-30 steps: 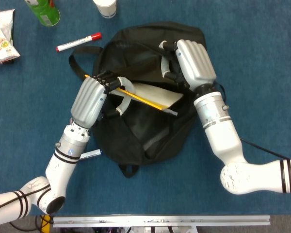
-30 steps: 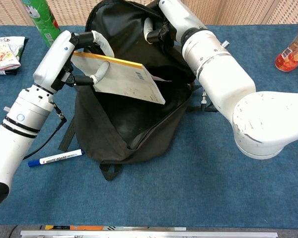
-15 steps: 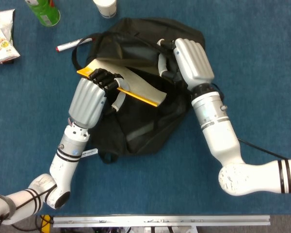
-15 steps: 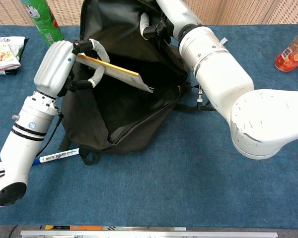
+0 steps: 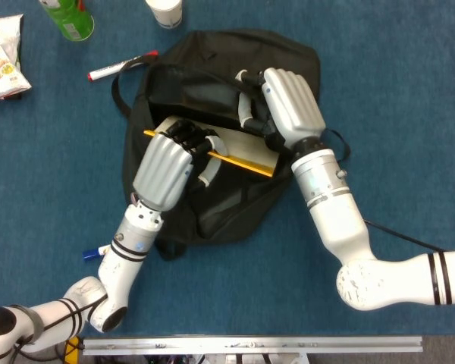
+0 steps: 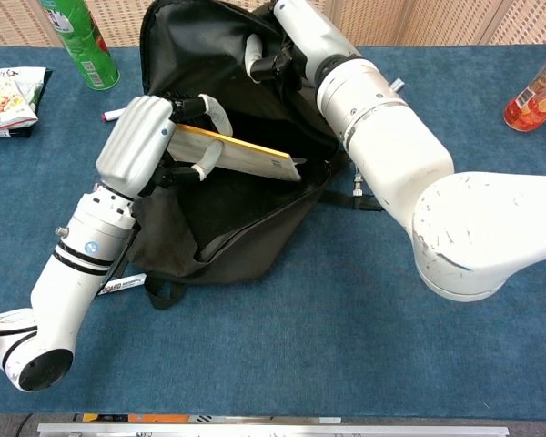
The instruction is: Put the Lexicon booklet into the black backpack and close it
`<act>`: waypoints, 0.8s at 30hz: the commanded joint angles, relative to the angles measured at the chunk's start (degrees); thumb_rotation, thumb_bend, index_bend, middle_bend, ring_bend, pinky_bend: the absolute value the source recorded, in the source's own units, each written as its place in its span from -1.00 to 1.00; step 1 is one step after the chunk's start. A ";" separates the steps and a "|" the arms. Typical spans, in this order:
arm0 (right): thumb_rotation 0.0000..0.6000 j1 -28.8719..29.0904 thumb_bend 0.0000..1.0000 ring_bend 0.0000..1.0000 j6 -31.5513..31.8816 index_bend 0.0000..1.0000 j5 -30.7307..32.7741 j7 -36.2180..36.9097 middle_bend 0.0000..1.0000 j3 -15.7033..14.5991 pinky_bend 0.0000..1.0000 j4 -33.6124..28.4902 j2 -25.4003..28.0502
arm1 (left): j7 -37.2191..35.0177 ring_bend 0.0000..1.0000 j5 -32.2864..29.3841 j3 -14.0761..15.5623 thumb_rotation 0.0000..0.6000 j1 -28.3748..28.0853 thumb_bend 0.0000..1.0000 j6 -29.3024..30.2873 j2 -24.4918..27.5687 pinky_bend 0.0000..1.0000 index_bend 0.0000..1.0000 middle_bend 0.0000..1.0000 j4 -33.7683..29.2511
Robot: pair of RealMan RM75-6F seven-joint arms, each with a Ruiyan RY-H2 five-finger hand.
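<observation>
Black backpack point(image 6: 255, 228) is gaping wide, right hand point(image 5: 284, 106) gripping its upper rim. Left hand point(image 6: 150, 137) pinches the Lexicon booklet point(image 6: 246, 159), tilted over the mouth, not inside yet. Insertion and zipping are both left, I'd say.

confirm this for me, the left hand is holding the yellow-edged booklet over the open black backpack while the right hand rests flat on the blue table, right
Not quite. The right hand is not on the table; the chest view shows it gripping the open black backpack at its upper edge. The left hand does hold the yellow-edged booklet over it.
</observation>
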 commanded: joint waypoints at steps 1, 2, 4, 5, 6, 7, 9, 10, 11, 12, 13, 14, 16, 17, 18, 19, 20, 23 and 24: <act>1.00 -0.15 0.38 0.16 -0.56 0.32 0.49 0.28 0.19 0.15 0.67 -0.79 0.51 | 1.02 0.11 0.24 0.38 1.00 -0.51 -0.17 -0.65 -0.96 -0.10 0.43 0.23 0.60; 1.00 -0.21 0.38 0.16 -0.72 0.32 0.69 0.27 0.19 0.23 0.67 -1.17 0.86 | 1.59 0.11 0.24 0.47 1.00 -0.69 -0.17 -0.97 -1.33 -0.10 0.43 0.23 0.80; 1.00 -0.31 0.38 0.16 -1.05 0.32 0.98 0.27 0.19 0.29 0.67 -1.86 1.45 | 2.36 0.11 0.34 0.57 1.00 -1.09 -0.17 -1.46 -1.86 -0.10 0.43 0.23 1.25; 1.00 -0.44 0.38 0.16 -1.30 0.32 1.35 0.37 0.19 0.39 0.67 -2.45 1.92 | 2.90 0.11 0.40 0.59 1.00 -1.41 -0.17 -1.82 -2.22 -0.10 0.43 0.23 1.75; 1.00 -0.53 0.38 0.16 -1.45 0.32 1.58 0.41 0.19 0.44 0.67 -2.87 2.28 | 3.30 0.11 0.40 0.59 1.00 -1.67 -0.17 -2.17 -2.50 -0.10 0.43 0.23 2.24; 1.00 -0.62 0.38 0.16 -1.56 0.32 1.74 0.46 0.19 0.47 0.67 -3.26 2.61 | 3.67 0.11 0.33 0.52 1.00 -1.94 -0.17 -2.54 -2.82 -0.10 0.43 0.23 2.78; 1.00 -0.79 0.38 0.16 -1.68 0.32 2.06 0.47 0.19 0.40 0.67 -4.06 3.32 | 4.24 0.11 -0.01 0.27 1.00 -2.47 -0.17 -3.36 -3.57 -0.10 0.42 0.23 3.90; 1.00 -0.86 0.38 0.16 -1.72 0.32 2.19 0.51 0.19 0.37 0.67 -4.35 3.57 | 4.41 0.11 -0.18 0.13 1.00 -2.67 -0.17 -3.62 -3.87 -0.10 0.42 0.23 4.33; 1.00 -0.94 0.38 0.16 -1.75 0.32 2.31 0.58 0.19 0.34 0.67 -4.70 3.89 | 4.59 0.11 -0.57 -0.35 1.00 -3.15 -0.17 -4.21 -4.21 -0.10 0.42 0.23 4.78; 1.00 -0.98 0.38 0.16 -1.79 0.32 2.38 0.62 0.19 0.28 0.67 -4.93 4.12 | 4.76 0.11 -0.84 -0.58 1.00 -3.35 -0.17 -4.52 -4.45 -0.10 0.42 0.23 5.01; 1.00 -1.03 0.38 0.16 -1.87 0.32 2.45 0.69 0.19 0.22 0.67 -5.15 4.33 | 4.93 0.11 -1.13 -0.85 1.00 -3.54 -0.17 -4.79 -4.69 -0.10 0.42 0.23 5.19; 1.00 -1.08 0.38 0.16 -2.00 0.32 2.59 0.84 0.20 0.17 0.67 -5.46 4.59 | 5.31 0.11 -1.60 -1.21 1.00 -3.76 -0.17 -5.25 -4.97 -0.10 0.42 0.23 5.39; 1.00 -1.10 0.38 0.16 -2.12 0.32 2.68 0.93 0.20 0.03 0.67 -5.84 4.94 | 6.45 0.11 -2.50 -1.78 1.00 -3.96 -0.17 -6.10 -5.34 -0.10 0.42 0.22 5.56; 1.00 -1.12 0.38 0.16 -2.17 0.32 2.70 1.02 0.20 -0.07 0.67 -6.07 5.12 | 7.28 0.11 -3.02 -2.05 1.00 -4.00 -0.17 -6.55 -5.46 -0.10 0.42 0.22 5.49; 1.00 -1.14 0.38 0.16 -2.18 0.32 2.70 1.08 0.20 -0.16 0.67 -6.26 5.27 | 7.92 0.10 -3.43 -2.17 1.00 -3.95 -0.17 -6.96 -5.47 -0.10 0.40 0.21 5.33; 1.00 -1.14 0.38 0.16 -2.19 0.32 2.69 1.09 0.20 -0.25 0.67 -6.41 5.43 | 8.78 0.09 -3.88 -2.21 1.00 -3.83 -0.17 -7.43 -5.36 -0.10 0.37 0.20 5.09; 1.00 -1.18 0.38 0.16 -2.16 0.32 2.68 1.18 0.20 -0.32 0.67 -6.59 5.64 | 9.98 0.08 -4.45 -2.23 1.00 -3.54 -0.17 -7.91 -5.03 -0.10 0.34 0.19 4.50; 1.00 -1.27 0.38 0.16 -2.14 0.32 2.75 1.49 0.19 -0.34 0.67 -6.82 6.10 | 11.86 0.05 -5.28 -2.08 1.00 -2.69 -0.20 -8.19 -3.87 -0.10 0.10 0.10 2.48; 1.00 -1.28 0.38 0.16 -2.19 0.32 2.82 1.65 0.19 -0.33 0.67 -6.86 6.27 | 12.48 0.03 -5.67 -1.98 1.00 -2.25 -0.24 -8.30 -3.29 -0.10 0.03 0.05 1.49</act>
